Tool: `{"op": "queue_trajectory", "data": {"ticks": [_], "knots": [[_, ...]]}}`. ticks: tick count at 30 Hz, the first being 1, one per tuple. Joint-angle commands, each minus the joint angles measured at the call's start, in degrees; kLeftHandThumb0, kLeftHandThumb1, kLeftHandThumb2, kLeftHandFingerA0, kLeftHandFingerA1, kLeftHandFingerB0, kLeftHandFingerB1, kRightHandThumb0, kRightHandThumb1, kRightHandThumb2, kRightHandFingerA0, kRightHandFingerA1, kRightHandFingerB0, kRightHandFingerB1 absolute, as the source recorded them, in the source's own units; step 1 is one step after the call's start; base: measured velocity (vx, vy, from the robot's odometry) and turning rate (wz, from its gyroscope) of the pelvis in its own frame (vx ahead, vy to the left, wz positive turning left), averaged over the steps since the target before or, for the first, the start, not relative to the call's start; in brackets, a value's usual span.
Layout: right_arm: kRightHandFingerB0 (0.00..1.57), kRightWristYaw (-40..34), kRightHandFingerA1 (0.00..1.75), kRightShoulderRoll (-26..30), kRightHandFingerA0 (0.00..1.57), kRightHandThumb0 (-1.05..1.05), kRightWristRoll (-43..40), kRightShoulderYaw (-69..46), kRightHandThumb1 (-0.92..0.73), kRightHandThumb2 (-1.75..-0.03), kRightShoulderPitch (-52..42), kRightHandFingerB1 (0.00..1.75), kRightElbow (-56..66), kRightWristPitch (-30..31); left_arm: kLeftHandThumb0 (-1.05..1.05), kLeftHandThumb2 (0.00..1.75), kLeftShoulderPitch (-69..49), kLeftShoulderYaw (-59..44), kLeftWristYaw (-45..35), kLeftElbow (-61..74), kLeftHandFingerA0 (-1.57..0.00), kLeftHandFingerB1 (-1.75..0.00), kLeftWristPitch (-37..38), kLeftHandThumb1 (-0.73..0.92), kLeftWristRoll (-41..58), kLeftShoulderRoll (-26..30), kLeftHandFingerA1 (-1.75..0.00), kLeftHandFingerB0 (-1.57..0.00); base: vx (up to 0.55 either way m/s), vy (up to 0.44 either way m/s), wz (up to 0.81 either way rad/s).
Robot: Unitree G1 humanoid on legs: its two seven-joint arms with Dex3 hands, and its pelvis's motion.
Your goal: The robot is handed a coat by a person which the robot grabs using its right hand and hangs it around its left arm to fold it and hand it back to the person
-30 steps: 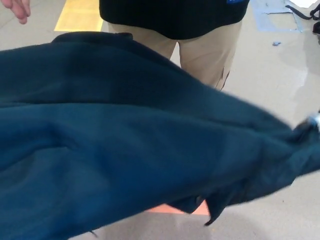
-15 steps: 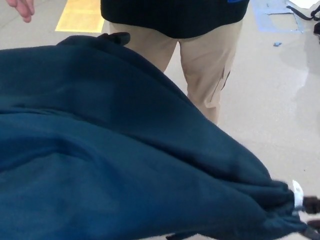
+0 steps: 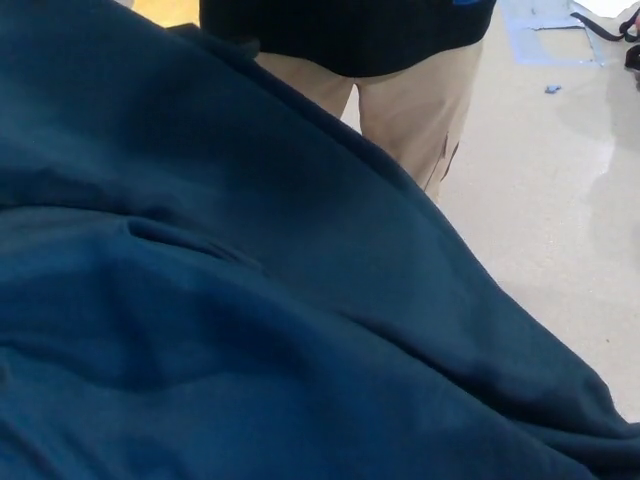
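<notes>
Coat [image 3: 250, 300] blankets everything on the robot's left and low front; can't see anything under it. Person [image 3: 410, 100] stands just behind its top edge, legs blocking straight ahead. Only open lane: bare floor [image 3: 560, 220] to the robot's right, beside the person's leg.

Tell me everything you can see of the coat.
The coat is dark teal, of soft, fleece-like cloth. It fills most of the view, its upper edge sloping from top left down to bottom right, with shallow folds across the middle. No sleeve, collar or zip shows. What holds it up is hidden.
</notes>
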State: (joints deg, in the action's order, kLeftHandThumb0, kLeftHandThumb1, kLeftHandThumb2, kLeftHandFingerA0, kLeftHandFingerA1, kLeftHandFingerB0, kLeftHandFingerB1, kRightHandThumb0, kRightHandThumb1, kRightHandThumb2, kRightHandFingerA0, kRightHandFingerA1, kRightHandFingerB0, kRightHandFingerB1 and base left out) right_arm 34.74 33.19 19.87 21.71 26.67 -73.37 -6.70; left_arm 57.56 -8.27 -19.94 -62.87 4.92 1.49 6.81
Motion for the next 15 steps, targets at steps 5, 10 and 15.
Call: {"op": "queue_trajectory", "data": {"ticks": [5,10,15], "knots": [[0.0,0.5,0.0,2.1,0.0,-0.77,3.6,2.7,-0.44,-0.82,1.8,0.0,-1.4,1.6,-0.68,0.64,0.3,-1.7,-1.1,2.3,-0.19,-0.3,1.2,0.8,2.1,2.9,-0.3,-0.21,0.0,0.0,0.0],[0.0,5.2,0.0,-0.5,0.0,-0.94,-13.7,-16.2,-0.68,-0.61,-1.4,0.0,-2.1,2.5,-0.35,1.06,-0.7,-1.4,-1.9,3.6,0.0,-0.46,0.6,0.52,2.4,2.9,-0.48,0.0,0.0,0.0,0.0],[0.0,15.9,0.04,-2.9,0.0,-0.98,-30.8,-35.9,-0.74,-1.04,-0.1,0.0,3.4,3.9,-0.68,0.64,-0.4,-1.3,-1.5,3.4,-0.17,-0.3,1.0,0.8,2.1,3.0,-0.3,-0.2,0.0,0.0,0.0]]}}
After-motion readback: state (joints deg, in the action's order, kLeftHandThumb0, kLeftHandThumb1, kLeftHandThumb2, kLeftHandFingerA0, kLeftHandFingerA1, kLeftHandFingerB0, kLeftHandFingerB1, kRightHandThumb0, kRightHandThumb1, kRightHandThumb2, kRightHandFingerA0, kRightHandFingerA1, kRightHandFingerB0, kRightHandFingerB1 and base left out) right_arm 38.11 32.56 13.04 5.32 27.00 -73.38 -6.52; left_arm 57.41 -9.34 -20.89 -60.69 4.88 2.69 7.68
